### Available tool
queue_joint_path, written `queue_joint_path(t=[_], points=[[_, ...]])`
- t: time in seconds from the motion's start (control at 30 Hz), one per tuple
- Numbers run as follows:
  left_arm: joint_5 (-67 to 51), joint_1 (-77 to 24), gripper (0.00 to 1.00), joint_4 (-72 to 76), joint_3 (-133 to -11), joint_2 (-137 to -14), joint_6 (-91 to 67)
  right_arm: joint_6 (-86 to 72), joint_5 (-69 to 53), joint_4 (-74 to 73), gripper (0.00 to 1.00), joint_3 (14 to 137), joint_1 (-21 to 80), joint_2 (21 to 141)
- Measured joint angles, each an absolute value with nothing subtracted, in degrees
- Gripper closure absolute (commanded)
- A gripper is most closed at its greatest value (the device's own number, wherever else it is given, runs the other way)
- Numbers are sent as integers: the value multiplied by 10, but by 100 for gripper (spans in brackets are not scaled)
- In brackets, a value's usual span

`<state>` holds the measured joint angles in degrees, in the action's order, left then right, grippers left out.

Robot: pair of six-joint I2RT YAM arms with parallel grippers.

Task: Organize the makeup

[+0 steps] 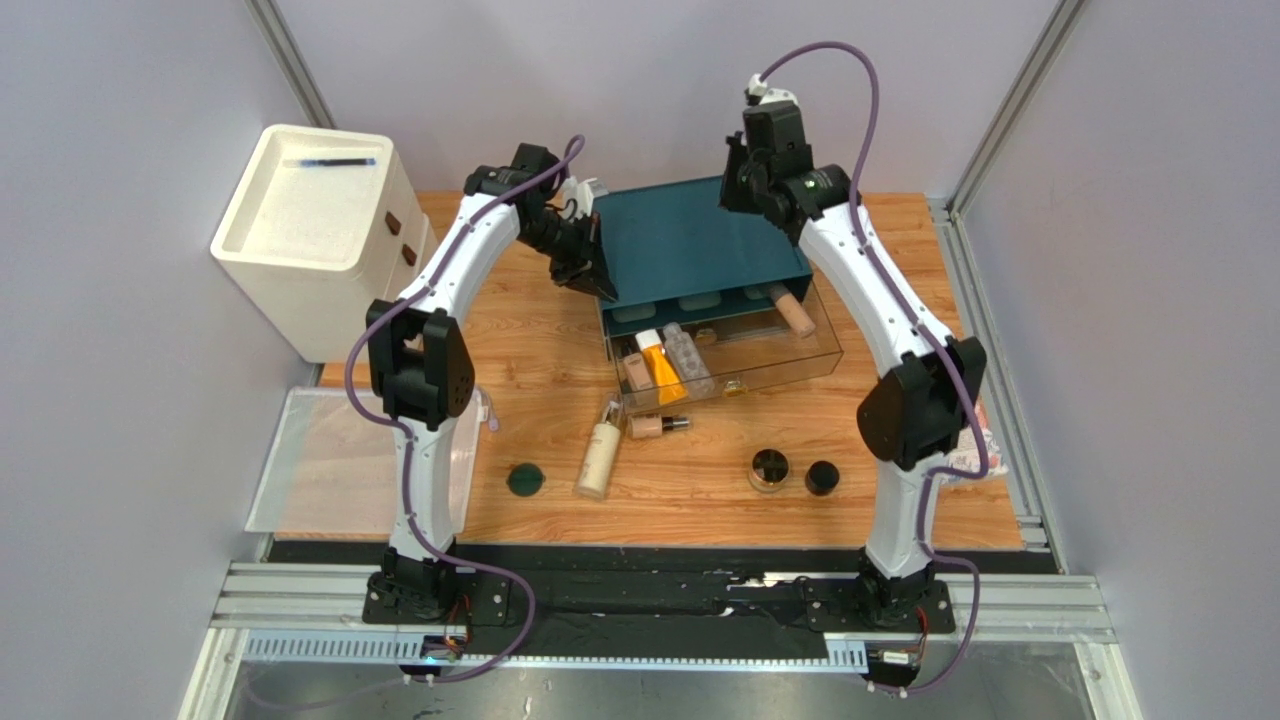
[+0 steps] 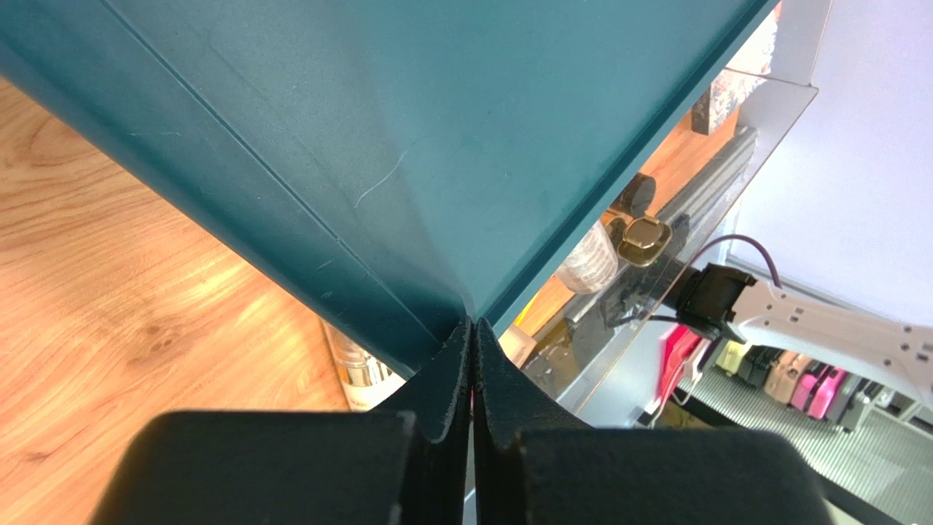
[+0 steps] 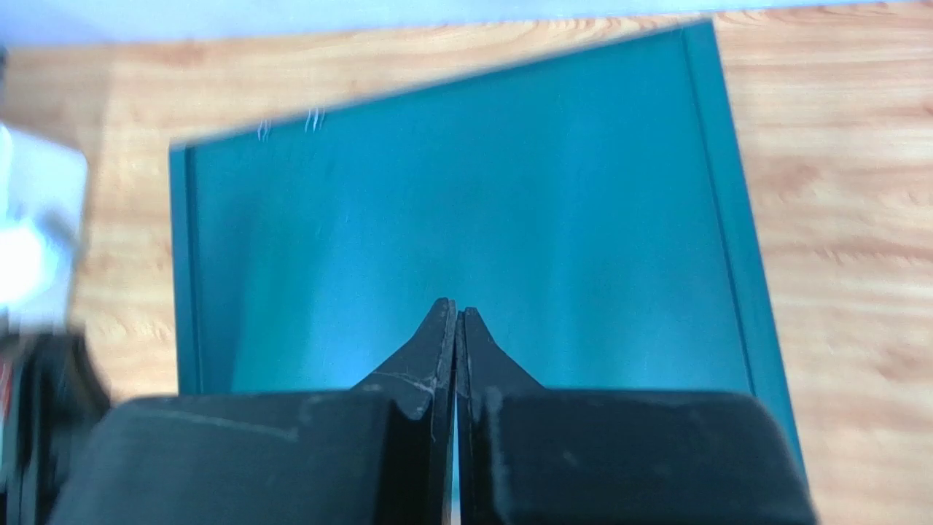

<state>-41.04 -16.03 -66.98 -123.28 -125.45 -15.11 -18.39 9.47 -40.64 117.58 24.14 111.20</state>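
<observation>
Pressing shut with nothing between its fingers, the left gripper (image 2: 471, 328) sets its tips against the near-left corner of the teal box (image 1: 684, 240). This is judged to be a brace that steadies the box while its clear drawer (image 1: 812, 357) stands pulled out toward the near side. Over the box lid, the right gripper (image 3: 455, 317) is likewise closed and empty. It is not in contact with the lid, as that wrist view shows the lid from well above.

Inside the drawer lie an orange tube (image 1: 663, 375), a clear bottle (image 1: 687, 356) and, to the right, a beige tube (image 1: 792, 312). These are judged already sorted. On the table (image 1: 932, 495), near of the drawer, unsorted items are spread:
- a cream bottle (image 1: 600, 459)
- a foundation tube (image 1: 657, 426) just beside the drawer front
- one dark-green disc (image 1: 525, 480) to the left
- two round dark jars (image 1: 769, 470) (image 1: 822, 477) to the right

Only one disc is in view. Drawer glare obscures the finer contents, and the items at the right table edge behind the right arm cannot be identified
</observation>
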Motion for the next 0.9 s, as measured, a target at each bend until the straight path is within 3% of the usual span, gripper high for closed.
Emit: queue_joint_path(t=[0.13,0.4,0.47,0.63,0.73,0.9], points=[[-406,-161,100,-671,-1234,-1254,-155,-204,32,-409,100,1253,191,1197],[-384,-165,99,-671,-1236,-1247,-164,-234,-51,-422,100,1248,157,1263],[-364,-166,95,-665,-1235,-1236,-166,-238,-59,-415,100,1241,157,1262],[-295,-161,54,-645,-1208,-1163,-166,-241,-72,-398,100,1227,156,1259],[-257,-157,19,-618,-1133,-1056,-165,-242,-77,-385,100,1213,156,1254],[-221,-157,16,-583,-965,-888,-163,-242,-87,-368,100,1196,153,1247]])
